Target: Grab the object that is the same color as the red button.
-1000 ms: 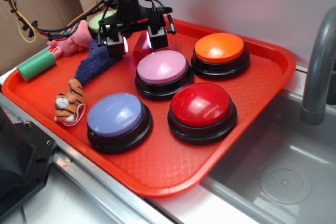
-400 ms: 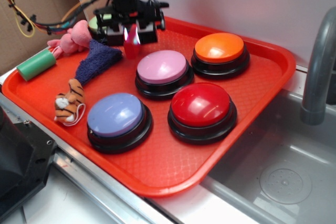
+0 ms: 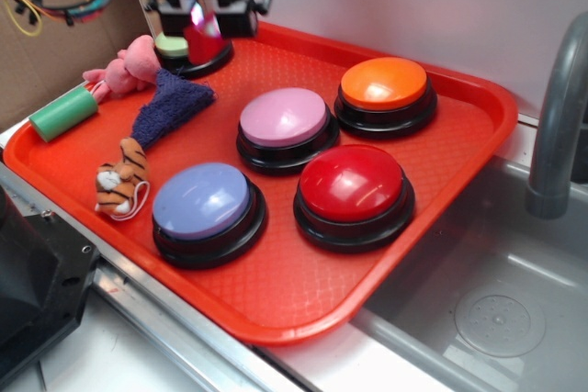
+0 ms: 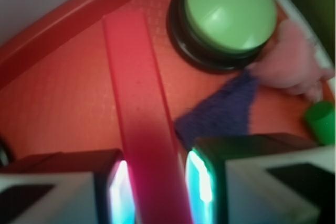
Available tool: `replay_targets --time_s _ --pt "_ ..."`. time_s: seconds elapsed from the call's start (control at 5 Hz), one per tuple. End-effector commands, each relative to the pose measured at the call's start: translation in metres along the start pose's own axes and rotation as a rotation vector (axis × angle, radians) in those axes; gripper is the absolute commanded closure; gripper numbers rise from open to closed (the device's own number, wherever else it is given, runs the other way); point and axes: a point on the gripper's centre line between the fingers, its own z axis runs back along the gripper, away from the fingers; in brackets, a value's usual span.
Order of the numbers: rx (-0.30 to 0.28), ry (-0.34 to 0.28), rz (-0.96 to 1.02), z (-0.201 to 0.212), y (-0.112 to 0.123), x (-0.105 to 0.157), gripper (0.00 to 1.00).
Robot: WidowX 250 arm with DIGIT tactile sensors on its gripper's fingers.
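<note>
My gripper [image 3: 203, 17] is raised over the tray's far left corner, shut on the small red block [image 3: 201, 43], which hangs below the fingers in front of the green button [image 3: 171, 44]. In the wrist view the red block [image 4: 140, 108] runs lengthwise between my two lit pads [image 4: 119, 195], held at its near end, with the gripper [image 4: 157, 195] closed on it. The red dome button [image 3: 352, 183] on its black base sits at the tray's front right, far from the gripper.
The red tray [image 3: 276, 296] also holds orange [image 3: 383, 83], pink [image 3: 284, 117] and blue [image 3: 202, 199] buttons, a blue cloth [image 3: 170, 103], a tiger toy [image 3: 122, 177], a pink plush [image 3: 129, 66] and a green cylinder [image 3: 62, 111]. A sink and grey faucet [image 3: 556, 117] lie right.
My gripper closed on the red block and lifted it mostly straight up.
</note>
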Motion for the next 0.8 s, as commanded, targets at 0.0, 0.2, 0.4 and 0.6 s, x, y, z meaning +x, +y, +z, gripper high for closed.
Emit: replay_targets --time_s 0.0,0.2,0.4,0.6 --pt "-0.087 -0.097 -0.188 0.061 0.044 -0.014 1.00" --pt "-0.104 -0.106 -0.222 0.068 0.051 -0.025 1.00" --pt "-0.127 -0.100 -0.222 0.072 0.054 -0.034 1.00" --pt "-0.121 -0.112 -0.191 0.075 0.058 -0.030 1.00"
